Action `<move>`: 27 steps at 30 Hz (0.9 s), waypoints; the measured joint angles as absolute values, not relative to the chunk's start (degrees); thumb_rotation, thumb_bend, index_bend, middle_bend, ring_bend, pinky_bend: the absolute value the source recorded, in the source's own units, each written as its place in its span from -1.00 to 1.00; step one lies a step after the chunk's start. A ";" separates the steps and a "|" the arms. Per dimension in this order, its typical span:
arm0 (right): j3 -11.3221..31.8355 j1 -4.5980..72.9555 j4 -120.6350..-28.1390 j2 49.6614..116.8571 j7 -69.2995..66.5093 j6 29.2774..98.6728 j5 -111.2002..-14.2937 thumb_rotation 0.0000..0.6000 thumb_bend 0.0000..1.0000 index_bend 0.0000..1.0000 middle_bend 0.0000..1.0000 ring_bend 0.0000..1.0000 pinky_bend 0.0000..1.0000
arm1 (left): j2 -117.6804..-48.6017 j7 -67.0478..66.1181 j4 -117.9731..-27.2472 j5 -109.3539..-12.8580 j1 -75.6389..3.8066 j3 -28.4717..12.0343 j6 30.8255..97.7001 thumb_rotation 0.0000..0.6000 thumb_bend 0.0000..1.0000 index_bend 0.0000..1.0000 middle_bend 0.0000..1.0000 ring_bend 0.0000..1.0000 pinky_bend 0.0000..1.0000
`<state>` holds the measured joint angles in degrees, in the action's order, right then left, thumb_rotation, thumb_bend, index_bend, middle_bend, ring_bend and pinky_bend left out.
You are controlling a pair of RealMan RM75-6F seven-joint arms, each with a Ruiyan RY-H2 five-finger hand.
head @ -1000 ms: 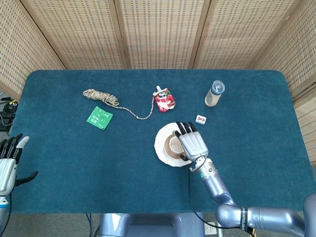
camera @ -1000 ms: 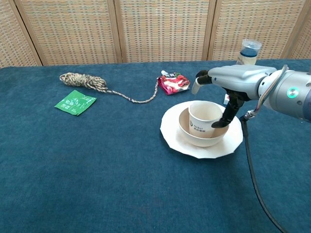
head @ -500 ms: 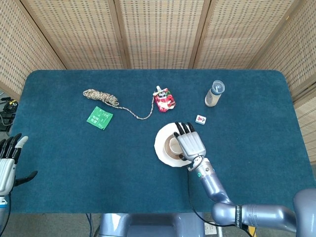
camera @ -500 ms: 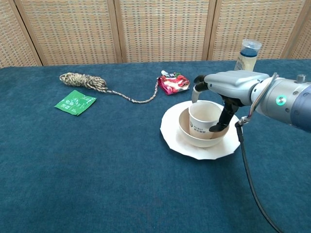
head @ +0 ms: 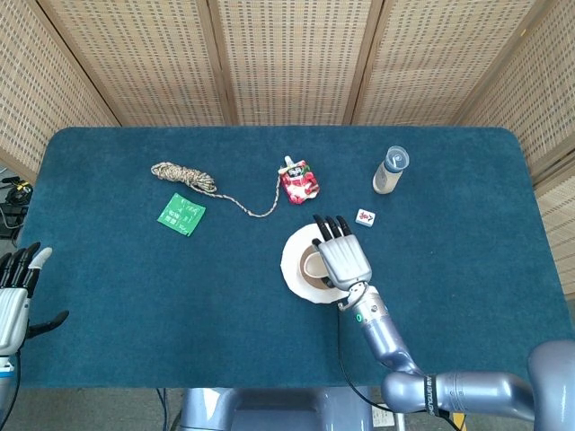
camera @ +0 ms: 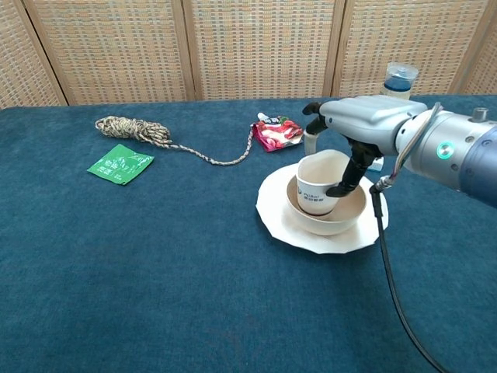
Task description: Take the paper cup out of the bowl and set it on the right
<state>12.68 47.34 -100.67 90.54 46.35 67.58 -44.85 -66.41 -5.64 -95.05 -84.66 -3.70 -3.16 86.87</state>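
A white paper cup [camera: 318, 183] stands in a cream bowl [camera: 347, 222] on a white plate [camera: 283, 224] at the table's middle. My right hand [camera: 359, 124] reaches over the cup from the right. Its thumb presses the cup's right wall and its fingers curl down behind the far rim, so it grips the cup. The cup leans slightly left and sits a little high in the bowl. From above, the right hand [head: 341, 256] covers only the right part of the cup [head: 311, 265] and bowl. My left hand [head: 14, 303] hangs off the table's left front corner, fingers apart, holding nothing.
A red pouch [head: 298, 182] and a small tile [head: 365, 217] lie just behind the plate. A bottle [head: 391, 171] stands at the back right. A rope coil [head: 184, 177] and green packet [head: 181, 214] lie at the left.
My right hand has shifted left and closed around the cup. The cup has tipped left and risen slightly in the bowl. The left hand has not moved.
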 measured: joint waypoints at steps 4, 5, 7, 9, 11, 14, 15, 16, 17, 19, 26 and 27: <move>13.46 47.38 -103.33 88.54 46.67 69.30 -45.81 1.00 -0.20 -0.09 -0.86 -1.00 -0.83 | -66.42 -5.65 -95.04 -84.61 -3.70 -3.19 86.91 1.00 -0.95 -1.00 -1.00 -1.00 -1.00; 13.70 47.35 -103.94 87.91 46.70 69.77 -46.08 1.00 -0.20 -0.09 -0.86 -1.00 -0.83 | -66.41 -5.65 -95.04 -84.61 -3.69 -3.19 86.91 1.00 -0.95 -1.00 -1.00 -1.00 -1.00; 14.23 47.17 -105.08 86.48 46.69 70.86 -46.62 1.00 -0.20 -0.09 -0.86 -1.00 -0.83 | -66.40 -5.65 -95.04 -84.59 -3.69 -3.18 86.92 1.00 -0.95 -1.00 -1.00 -1.00 -1.00; 14.68 46.81 -105.68 85.07 46.58 71.87 -46.98 1.00 -0.20 -0.09 -0.86 -1.00 -0.83 | -66.44 -5.80 -95.00 -84.71 -3.71 -3.16 86.95 1.00 -0.95 -1.00 -1.00 -1.00 -1.00; 15.01 46.08 -106.01 83.08 46.29 72.88 -47.10 1.00 -0.20 -0.09 -0.86 -1.00 -0.83 | -66.55 -6.09 -94.96 -84.73 -3.75 -3.15 86.94 1.00 -0.95 -1.00 -1.00 -1.00 -1.00; 15.15 44.58 -105.57 80.45 45.22 73.80 -46.87 1.00 -0.20 -0.09 -0.85 -1.00 -0.83 | -66.75 -6.63 -95.00 -84.76 -3.77 -3.08 86.92 1.00 -0.95 -1.00 -1.00 -1.00 -1.00; 15.08 44.22 -105.11 80.03 44.82 73.89 -46.75 1.00 -0.20 -0.09 -0.85 -1.00 -0.83 | -66.83 -6.89 -95.04 -84.83 -3.77 -3.03 86.95 1.00 -0.95 -1.00 -1.00 -1.00 -1.00; 14.95 43.79 -104.37 79.67 44.28 73.91 -46.56 1.00 -0.20 -0.09 -0.85 -1.00 -0.83 | -66.89 -7.07 -95.07 -84.89 -3.77 -2.99 86.97 1.00 -0.95 -1.00 -1.00 -1.00 -1.00; 14.82 43.51 -103.78 79.46 43.90 73.86 -46.37 1.00 -0.20 -0.09 -0.85 -1.00 -0.83 | -66.95 -7.24 -95.09 -84.95 -3.77 -2.97 87.00 1.00 -0.95 -1.00 -1.00 -1.00 -1.00; 14.37 42.87 -102.13 79.12 42.99 73.39 -45.76 1.00 -0.20 -0.09 -0.85 -1.00 -0.83 | -67.11 -7.71 -95.12 -85.01 -3.77 -2.90 87.04 1.00 -0.95 -1.00 -1.00 -1.00 -1.00; 12.55 40.49 -94.71 79.58 37.66 70.15 -43.60 1.00 -0.21 -0.09 -0.85 -1.00 -0.83 | -67.55 -8.97 -95.23 -85.19 -3.76 -2.72 87.16 1.00 -0.95 -1.00 -1.00 -1.00 -1.00; 12.29 40.22 -93.55 79.83 36.91 69.61 -43.45 1.00 -0.21 -0.09 -0.85 -1.00 -0.83 | -67.61 -9.05 -95.26 -85.25 -3.72 -2.70 87.26 1.00 -0.95 -1.00 -1.00 -1.00 -1.00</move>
